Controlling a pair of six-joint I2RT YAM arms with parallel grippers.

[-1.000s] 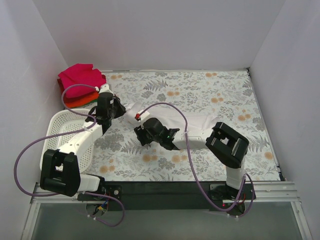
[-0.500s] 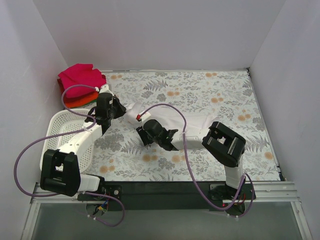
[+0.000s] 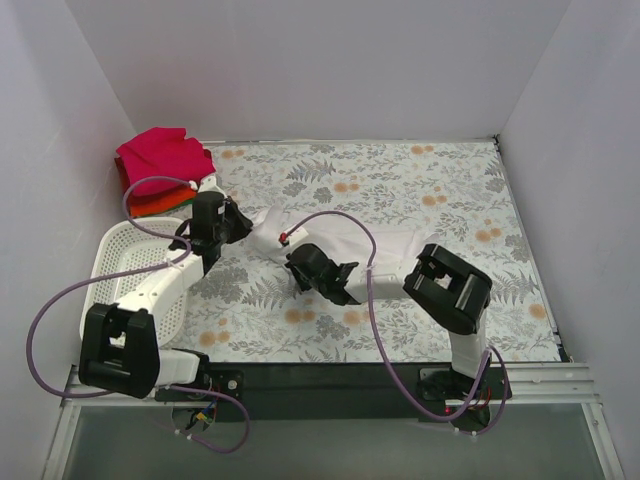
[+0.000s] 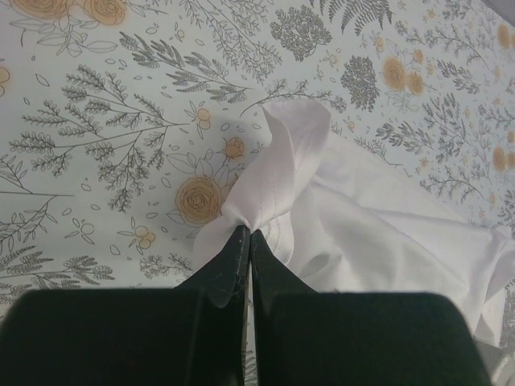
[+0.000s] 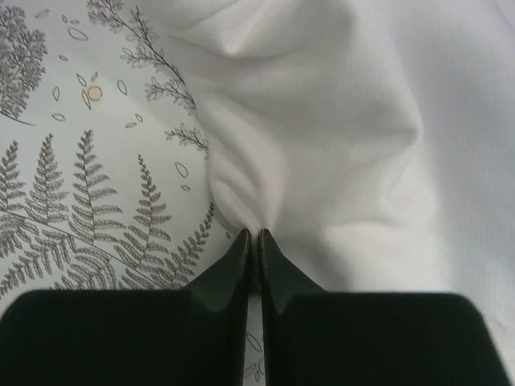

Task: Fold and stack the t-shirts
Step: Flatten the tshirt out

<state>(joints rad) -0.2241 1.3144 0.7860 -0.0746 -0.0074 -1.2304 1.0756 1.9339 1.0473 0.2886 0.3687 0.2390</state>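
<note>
Left end effector [image 4: 248,233] and right end effector [image 5: 257,234] each pinch a bunched fold of the plain white cloth t-shirt [image 3: 398,245].
It lies rumpled on the floral-patterned bench [image 3: 430,180]; judged light, limp, best gripped at edges.

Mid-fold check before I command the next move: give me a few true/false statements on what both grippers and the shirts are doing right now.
1. The left gripper has its jaws shut on a bunched edge of the white t-shirt. True.
2. The right gripper is open and clear of the cloth. False: its jaws are shut on a fold of the white t-shirt.
3. The white t-shirt lies inside the mesh basket. False: it lies on the floral table, to the right of the basket.
4. A magenta t-shirt tops the folded stack in the far left corner. True.
</note>
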